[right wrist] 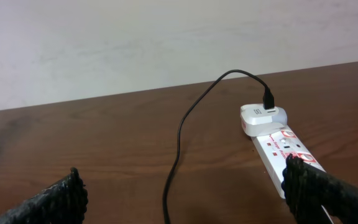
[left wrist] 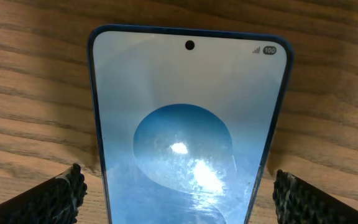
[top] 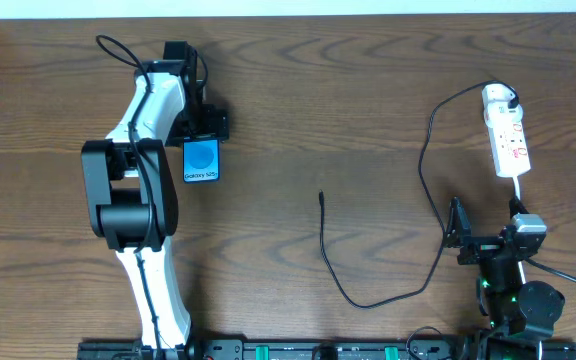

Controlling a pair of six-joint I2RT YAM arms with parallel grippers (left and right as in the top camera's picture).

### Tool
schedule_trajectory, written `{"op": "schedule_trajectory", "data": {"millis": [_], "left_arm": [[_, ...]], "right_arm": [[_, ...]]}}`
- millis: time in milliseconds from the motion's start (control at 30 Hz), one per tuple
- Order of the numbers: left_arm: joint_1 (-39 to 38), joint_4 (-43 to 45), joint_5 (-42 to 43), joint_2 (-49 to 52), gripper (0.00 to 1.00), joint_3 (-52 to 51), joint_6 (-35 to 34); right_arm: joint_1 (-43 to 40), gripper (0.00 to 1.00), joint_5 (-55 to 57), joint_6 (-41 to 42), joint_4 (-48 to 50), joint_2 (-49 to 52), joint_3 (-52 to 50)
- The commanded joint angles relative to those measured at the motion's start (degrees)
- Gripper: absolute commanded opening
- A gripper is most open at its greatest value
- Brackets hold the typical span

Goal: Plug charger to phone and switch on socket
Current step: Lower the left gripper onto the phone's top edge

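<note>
The phone (top: 200,160), its screen bright blue, lies flat on the wooden table, and my left gripper (top: 200,140) stands open over one end of it. In the left wrist view the phone (left wrist: 185,124) fills the space between the fingers (left wrist: 64,193), with a gap of bare wood on each side. The charger cable (top: 324,240) curls across the table from its loose plug tip (top: 321,196) to a white adapter (top: 498,98) in the socket (top: 510,145). My right gripper (top: 490,232) is open and holds nothing, just short of the socket (right wrist: 278,146), with the cable (right wrist: 179,137) lying on the table to its left.
The table's far edge (right wrist: 135,96) meets a pale wall close behind the socket. A thicker black robot cable (top: 118,50) loops beside the left arm at the back left. A black rail (top: 298,350) runs along the front edge.
</note>
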Motion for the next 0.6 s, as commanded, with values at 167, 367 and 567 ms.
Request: {"op": "schedule_trajectory", "data": {"millis": [167, 367, 567], "left_arm": [[-0.9, 0.1, -0.3, 0.9, 0.98, -0.5, 1.0], [-1.0, 0.5, -1.0, 0.9, 0.98, -0.5, 1.0], [-1.0, 1.0, -1.2, 0.9, 0.98, -0.5, 1.0]], "right_arm": [[0.2, 0.99, 0.2, 0.2, -0.3, -0.3, -0.1], [0.2, 0.99, 0.2, 0.2, -0.3, -0.3, -0.1], [0.2, 0.99, 0.2, 0.2, -0.3, -0.3, -0.1]]}}
